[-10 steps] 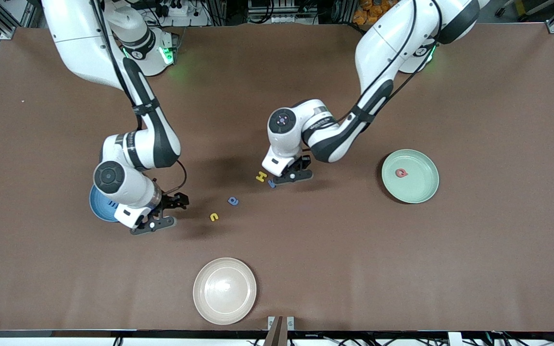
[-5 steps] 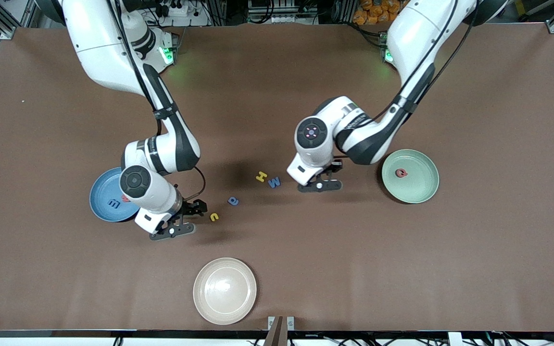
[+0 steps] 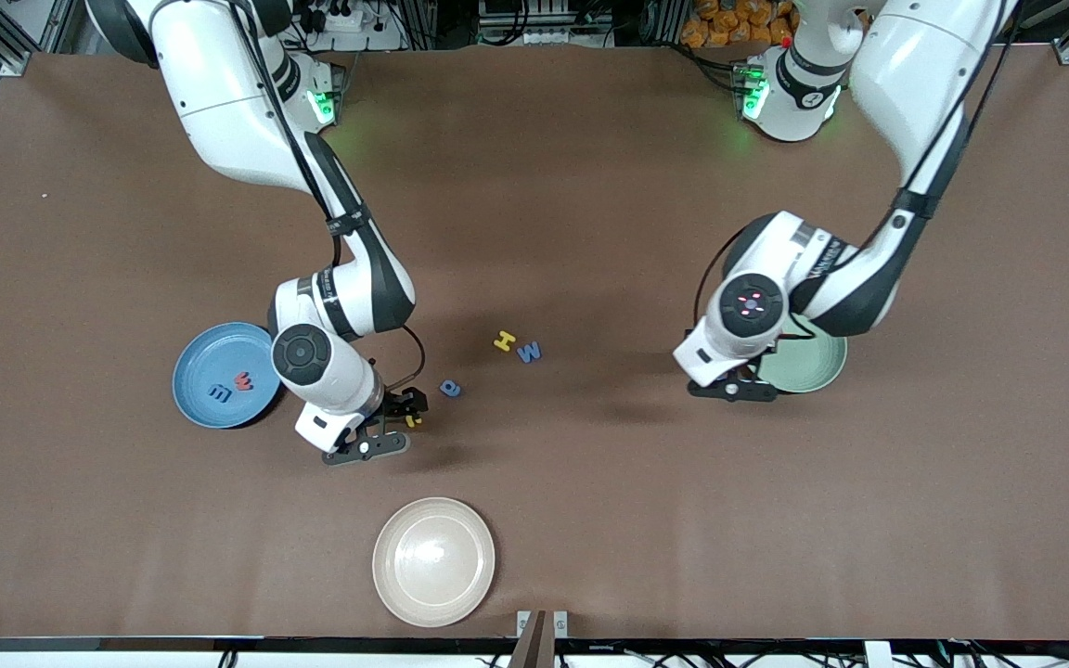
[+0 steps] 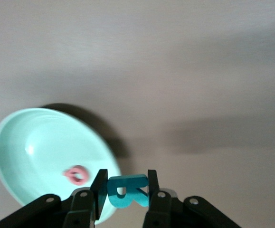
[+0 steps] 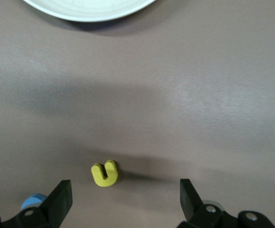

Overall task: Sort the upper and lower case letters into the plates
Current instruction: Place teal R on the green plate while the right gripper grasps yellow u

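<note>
My left gripper is shut on a teal letter R and holds it over the table at the edge of the mint green plate. That plate holds a pink letter. My right gripper is open, low over a small yellow letter, which lies between its fingers. The blue plate holds a teal letter and a red letter. A yellow H, a blue W and a small blue letter lie mid-table.
A cream-beige plate sits near the table's front edge and also shows in the right wrist view. The small blue letter lies beside one right finger.
My left arm has carried the teal letter from the middle letters toward the mint plate. My right arm has moved from the blue plate to the yellow letter, uncovering that plate.
</note>
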You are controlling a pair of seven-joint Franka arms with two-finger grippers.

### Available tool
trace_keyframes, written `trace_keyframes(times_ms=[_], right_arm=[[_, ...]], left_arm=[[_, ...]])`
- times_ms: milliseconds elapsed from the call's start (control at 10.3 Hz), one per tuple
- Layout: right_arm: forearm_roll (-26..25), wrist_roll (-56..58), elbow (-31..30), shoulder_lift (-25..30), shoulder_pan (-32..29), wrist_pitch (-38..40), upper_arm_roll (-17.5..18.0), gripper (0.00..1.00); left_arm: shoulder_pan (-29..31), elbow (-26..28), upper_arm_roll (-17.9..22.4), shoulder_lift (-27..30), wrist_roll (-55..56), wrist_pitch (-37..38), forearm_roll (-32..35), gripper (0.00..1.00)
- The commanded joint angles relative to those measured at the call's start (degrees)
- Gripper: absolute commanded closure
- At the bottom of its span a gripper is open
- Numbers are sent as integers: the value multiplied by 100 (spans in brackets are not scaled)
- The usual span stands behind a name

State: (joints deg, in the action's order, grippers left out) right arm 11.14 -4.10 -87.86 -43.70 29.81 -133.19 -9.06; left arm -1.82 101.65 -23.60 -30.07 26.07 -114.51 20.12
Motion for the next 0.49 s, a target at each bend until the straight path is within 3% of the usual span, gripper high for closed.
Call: trace_keyframes(times_ms=[0,389], right_arm=[[81,-65,243,-269,24,65,27,0],[99,-144,234,-375,165,48,27,0]], left_arm=[[461,529,-40,300,-593,-307,-140,80],[1470,1679,-48,396,-1489,-1774,-79,81]])
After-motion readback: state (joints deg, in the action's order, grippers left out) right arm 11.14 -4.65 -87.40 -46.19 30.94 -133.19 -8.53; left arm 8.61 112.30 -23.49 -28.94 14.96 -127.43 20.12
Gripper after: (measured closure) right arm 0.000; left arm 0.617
